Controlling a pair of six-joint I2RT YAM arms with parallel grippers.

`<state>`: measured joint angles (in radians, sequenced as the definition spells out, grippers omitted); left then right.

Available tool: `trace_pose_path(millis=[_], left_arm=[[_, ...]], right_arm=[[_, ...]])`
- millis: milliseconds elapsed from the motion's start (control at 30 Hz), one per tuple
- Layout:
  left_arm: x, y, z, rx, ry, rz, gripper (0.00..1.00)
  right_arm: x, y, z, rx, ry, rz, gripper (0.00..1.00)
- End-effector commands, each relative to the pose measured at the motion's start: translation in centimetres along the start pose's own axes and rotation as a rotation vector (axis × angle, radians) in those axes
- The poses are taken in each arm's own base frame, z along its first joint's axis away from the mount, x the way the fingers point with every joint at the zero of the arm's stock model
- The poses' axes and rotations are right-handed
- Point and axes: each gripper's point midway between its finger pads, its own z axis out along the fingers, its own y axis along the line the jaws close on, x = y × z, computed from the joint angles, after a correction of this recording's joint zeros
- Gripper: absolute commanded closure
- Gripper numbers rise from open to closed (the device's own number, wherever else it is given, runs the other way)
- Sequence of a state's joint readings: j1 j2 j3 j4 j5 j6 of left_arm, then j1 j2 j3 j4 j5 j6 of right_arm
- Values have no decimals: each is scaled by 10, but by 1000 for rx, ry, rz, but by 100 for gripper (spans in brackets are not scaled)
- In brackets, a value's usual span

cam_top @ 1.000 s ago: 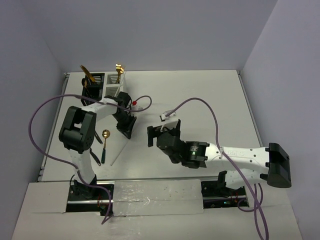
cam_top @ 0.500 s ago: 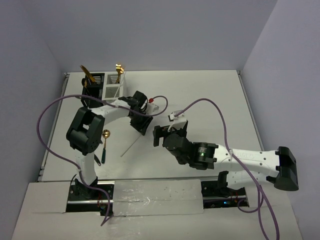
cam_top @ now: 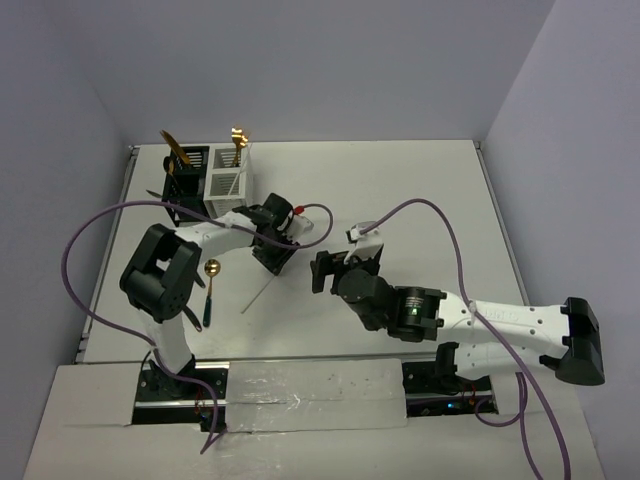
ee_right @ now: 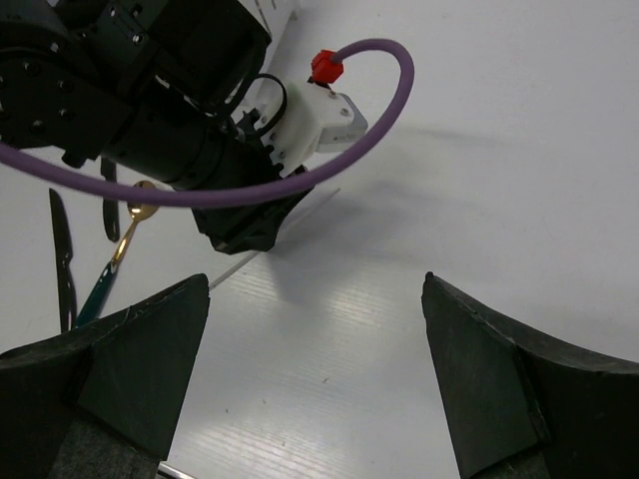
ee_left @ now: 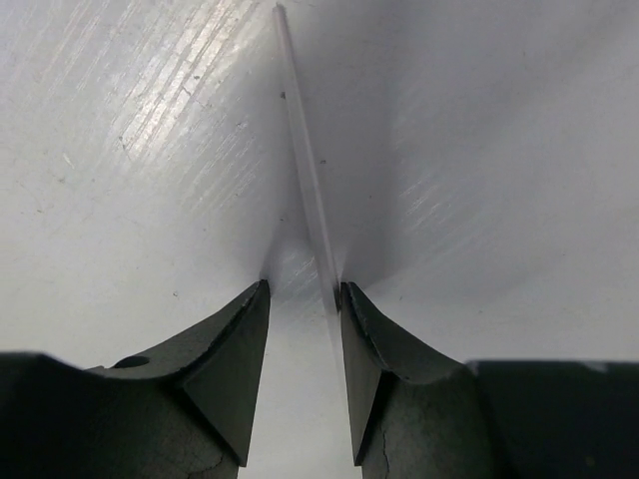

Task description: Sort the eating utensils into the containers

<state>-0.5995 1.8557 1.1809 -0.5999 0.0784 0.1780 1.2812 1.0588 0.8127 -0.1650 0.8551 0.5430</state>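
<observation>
Jaws over white table (cam_top: pixel 420 200), lilac walls (cam_top: pixel 300 60)

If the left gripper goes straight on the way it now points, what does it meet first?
Probably the thin white stick lying on the table: the left gripper points down at it, the stick between its open fingers. How near is unclear.

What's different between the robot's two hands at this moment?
The left hand has its fingers set narrowly, either side of a thin white stick lying on the white table. The right hand is spread wide with nothing between its fingers. The left hand is low over the table surface, while the right hand sits apart, pointed toward the left one. Both have dark wedge-shaped fingers, and both are open.
</observation>
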Motion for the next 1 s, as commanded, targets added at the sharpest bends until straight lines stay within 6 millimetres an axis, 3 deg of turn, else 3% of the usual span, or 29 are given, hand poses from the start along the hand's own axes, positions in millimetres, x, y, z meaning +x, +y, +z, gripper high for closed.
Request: trace_pose_path(millis=[0,167,333,500,667,867,967], left_arm=[[68,-3,27,-53,231,37,55],[86,-18,24,25,297,45,57],[90,-36,13,138,328,45,63],[95,-34,22,111,355,46,68],[111,-38,25,74,396,99,66],[114,-42,33,81,405,107,67],[109,-42,37,73,389,117,78]], right_arm=[[-8,-11,-6,36,-40,51,7],[-11,-17,-9,47,-55,63,7],[-12,-21,-9,65,-63,53,7],[-16,-24,-10,80,-69,47,7],[-16,-30,-10,103,-82,43,6],[-19,-28,-8,110,-95,35,5],[-18,-29,-6,122,-96,24,5]])
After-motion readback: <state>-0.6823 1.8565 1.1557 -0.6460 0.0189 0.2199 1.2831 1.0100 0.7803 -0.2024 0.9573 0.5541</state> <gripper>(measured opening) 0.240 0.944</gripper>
